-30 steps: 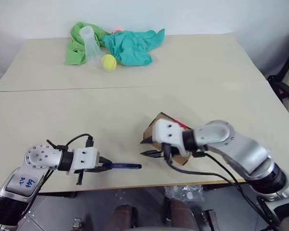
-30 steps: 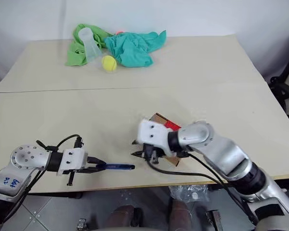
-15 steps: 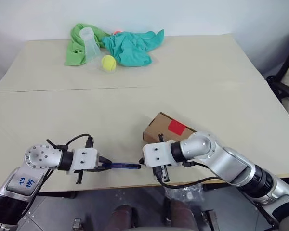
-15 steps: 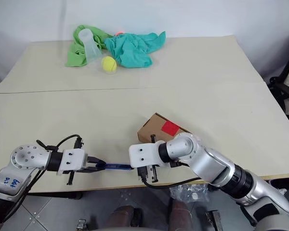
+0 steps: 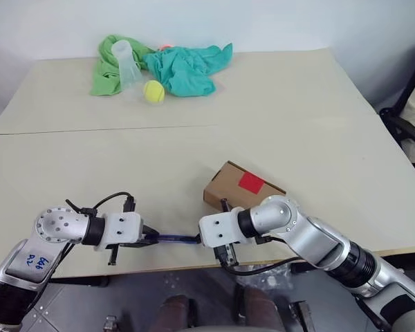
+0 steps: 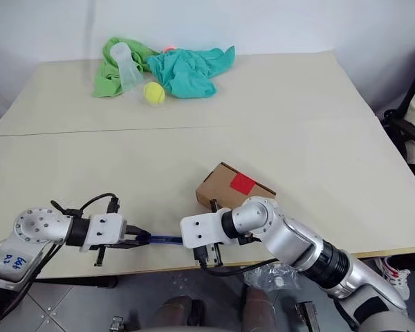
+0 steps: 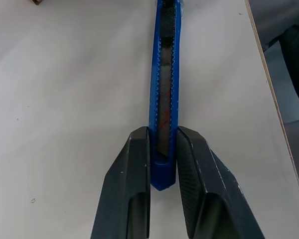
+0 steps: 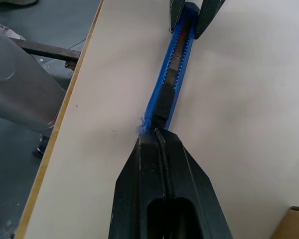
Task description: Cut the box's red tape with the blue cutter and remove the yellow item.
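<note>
- The cutter [image 7: 163, 99] lies along the table's [image 5: 297, 124] near edge, its blade end clamped by the left gripper [image 7: 162, 149]; the right gripper [image 8: 157, 137], fingers pressed together with nothing between them, meets its far end.
- Risk: the closed right fingers, pushing on that end, could skid the cutter off the edge or twist it in the left grip, since the hold is only at the blade end.
- The box [image 5: 243, 187], red tape [image 5: 252, 182] uncut, sits just behind the right gripper.
- A second ago the right gripper was partly open over the box; it has since swung down to the cutter and closed.
</note>
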`<state>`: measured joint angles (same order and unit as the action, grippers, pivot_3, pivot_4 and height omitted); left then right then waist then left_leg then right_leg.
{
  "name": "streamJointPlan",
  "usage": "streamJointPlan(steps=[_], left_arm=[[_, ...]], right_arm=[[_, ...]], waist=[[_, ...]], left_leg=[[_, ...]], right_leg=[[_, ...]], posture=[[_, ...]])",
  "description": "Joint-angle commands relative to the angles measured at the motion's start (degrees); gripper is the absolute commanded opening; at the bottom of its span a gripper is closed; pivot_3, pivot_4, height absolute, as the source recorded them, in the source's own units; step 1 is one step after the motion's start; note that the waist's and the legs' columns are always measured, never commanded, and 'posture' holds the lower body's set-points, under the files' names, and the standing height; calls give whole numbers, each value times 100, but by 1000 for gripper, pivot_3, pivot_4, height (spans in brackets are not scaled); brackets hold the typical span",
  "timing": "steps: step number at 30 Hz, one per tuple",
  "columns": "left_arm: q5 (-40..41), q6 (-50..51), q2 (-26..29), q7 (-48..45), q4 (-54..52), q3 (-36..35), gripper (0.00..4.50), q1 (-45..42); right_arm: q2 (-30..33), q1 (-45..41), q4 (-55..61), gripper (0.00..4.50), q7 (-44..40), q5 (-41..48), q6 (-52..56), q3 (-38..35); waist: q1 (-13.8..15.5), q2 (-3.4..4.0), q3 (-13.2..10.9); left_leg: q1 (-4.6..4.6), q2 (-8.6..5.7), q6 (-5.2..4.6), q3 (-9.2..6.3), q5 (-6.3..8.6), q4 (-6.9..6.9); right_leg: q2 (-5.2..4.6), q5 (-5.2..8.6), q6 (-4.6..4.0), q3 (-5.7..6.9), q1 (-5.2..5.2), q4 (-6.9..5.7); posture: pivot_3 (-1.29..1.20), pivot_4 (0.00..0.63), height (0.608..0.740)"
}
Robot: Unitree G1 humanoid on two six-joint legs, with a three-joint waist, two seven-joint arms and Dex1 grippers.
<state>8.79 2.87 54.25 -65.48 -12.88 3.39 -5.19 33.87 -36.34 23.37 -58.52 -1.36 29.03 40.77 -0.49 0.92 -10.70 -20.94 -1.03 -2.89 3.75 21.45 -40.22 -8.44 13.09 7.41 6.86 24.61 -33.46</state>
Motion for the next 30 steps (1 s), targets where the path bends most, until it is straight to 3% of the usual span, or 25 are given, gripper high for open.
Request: streamJointPlan(steps=[1, 14, 30], left_arm=[[-182, 191, 83, 2, -127, 157, 437, 231], [-181, 354, 54, 46, -299, 181, 437, 207], [-269, 321, -100, 137, -193, 261, 437, 59]], right_arm=[[-201, 44, -142, 31, -57, -150, -141, 124], [-902, -56, -623, 31, -64, -432, -354, 179], [-1173, -95, -854, 31, -100, -506, -481, 19]], waist=[[-6, 1, 0], [-69, 2, 2], [-86, 3, 2]], left_leg=[[1, 0, 0, 0, 0, 0], [8, -2, 0, -2, 0, 1], [32, -6, 1, -1, 1, 2]], right_leg=[[0, 0, 0, 0, 0, 0], [0, 1, -1, 0, -7, -3], [-5, 2, -4, -8, -24, -11]], posture=[[0, 150, 740], [0, 150, 740], [0, 150, 740]])
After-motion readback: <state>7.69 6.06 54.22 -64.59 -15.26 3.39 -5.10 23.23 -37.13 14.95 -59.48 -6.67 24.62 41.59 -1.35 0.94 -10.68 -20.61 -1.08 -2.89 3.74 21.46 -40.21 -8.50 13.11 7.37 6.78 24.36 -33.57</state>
